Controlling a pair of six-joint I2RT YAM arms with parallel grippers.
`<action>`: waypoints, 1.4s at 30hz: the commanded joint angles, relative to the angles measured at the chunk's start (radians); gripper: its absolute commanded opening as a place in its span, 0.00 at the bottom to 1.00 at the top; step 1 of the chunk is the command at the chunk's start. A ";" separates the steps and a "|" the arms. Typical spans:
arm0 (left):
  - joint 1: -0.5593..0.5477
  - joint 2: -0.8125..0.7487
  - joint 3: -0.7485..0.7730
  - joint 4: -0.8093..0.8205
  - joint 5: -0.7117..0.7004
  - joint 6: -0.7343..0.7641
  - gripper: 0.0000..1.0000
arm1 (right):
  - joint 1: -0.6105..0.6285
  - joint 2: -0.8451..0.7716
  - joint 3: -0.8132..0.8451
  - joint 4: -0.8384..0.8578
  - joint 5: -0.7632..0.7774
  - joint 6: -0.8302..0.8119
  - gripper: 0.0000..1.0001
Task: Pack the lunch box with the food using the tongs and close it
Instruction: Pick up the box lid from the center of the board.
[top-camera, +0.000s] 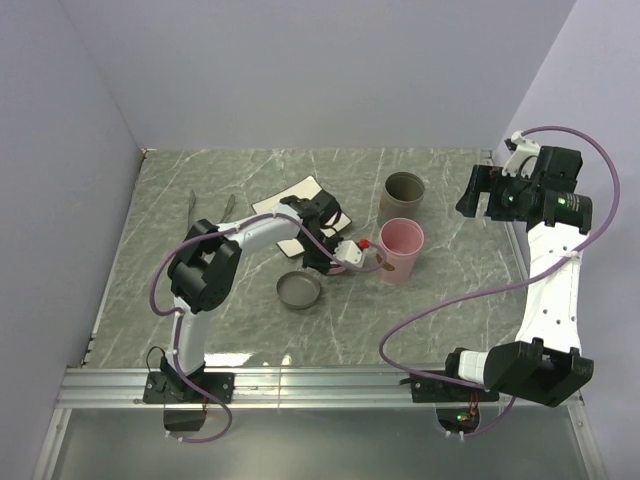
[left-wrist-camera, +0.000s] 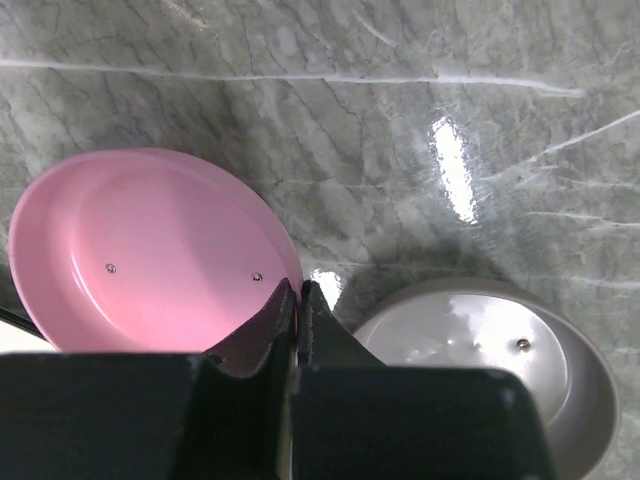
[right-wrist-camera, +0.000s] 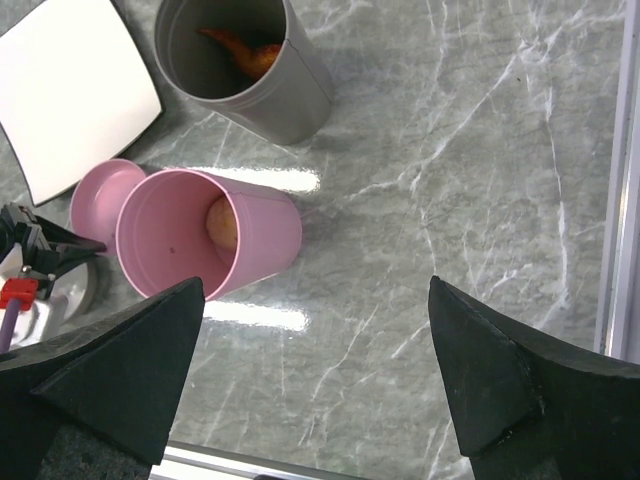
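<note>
Nearest the arm bases, the grey lid (top-camera: 299, 290) lies hollow side up on the marble table (top-camera: 200, 320). Just beside it we note the pink lid (left-wrist-camera: 150, 250), also hollow side up. The left gripper (left-wrist-camera: 298, 297) is closed, its tips together at the pink lid's rim; the rim is pinched between them.

Next out, the pink container (right-wrist-camera: 215, 235) stands upright with a pale beige ball (right-wrist-camera: 222, 225) inside. Beyond it, the grey container (right-wrist-camera: 250, 65) holds a curved orange-brown piece (right-wrist-camera: 245, 52). The white square plate (right-wrist-camera: 80, 90) lies to their left.

The tongs (top-camera: 193, 208) lie at far left on the table, well apart from both grippers.

The right gripper (right-wrist-camera: 315, 290) hangs above the table's right side, fingers spread wide and holding nothing.
</note>
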 joint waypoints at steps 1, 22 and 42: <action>0.001 -0.070 0.028 -0.011 0.053 -0.034 0.01 | -0.013 0.005 0.065 0.005 -0.025 -0.002 1.00; 0.269 -0.613 -0.089 0.835 0.488 -1.181 0.00 | -0.016 -0.155 -0.073 0.641 -0.442 0.557 0.95; 0.272 -0.868 -0.304 1.233 0.512 -1.192 0.00 | 0.505 0.061 -0.334 1.652 -0.480 1.568 0.84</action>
